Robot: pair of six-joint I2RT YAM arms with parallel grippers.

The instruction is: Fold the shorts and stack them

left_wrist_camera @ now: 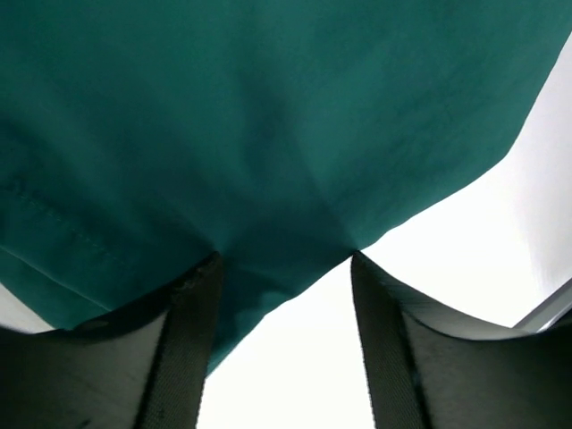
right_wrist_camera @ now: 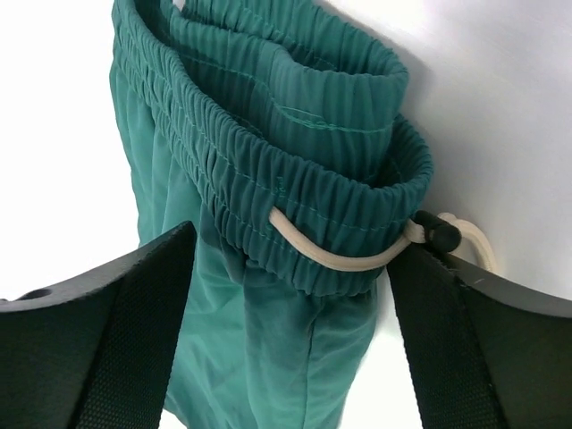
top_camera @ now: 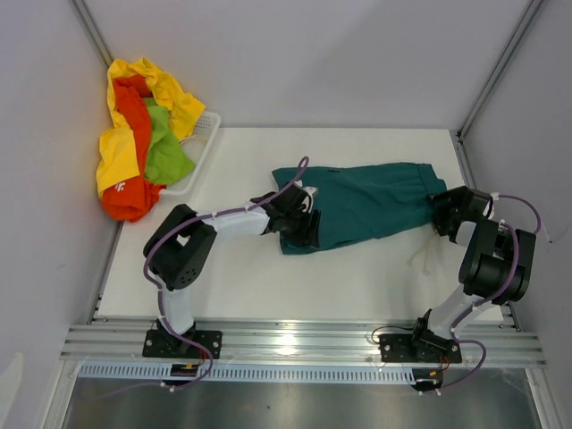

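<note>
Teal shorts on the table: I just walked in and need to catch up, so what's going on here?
Both arms are at the teal shorts lying on the table. The left gripper is open over the leg hem, the right gripper open around the waistband; neither has clamped yet. Yellow, orange and green shorts sit heaped in the basket, far left.

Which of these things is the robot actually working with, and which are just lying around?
Part of the job: teal shorts, yellow shorts, orange-red shorts, lime green shorts.
Just there: white basket holding the pile.
</note>
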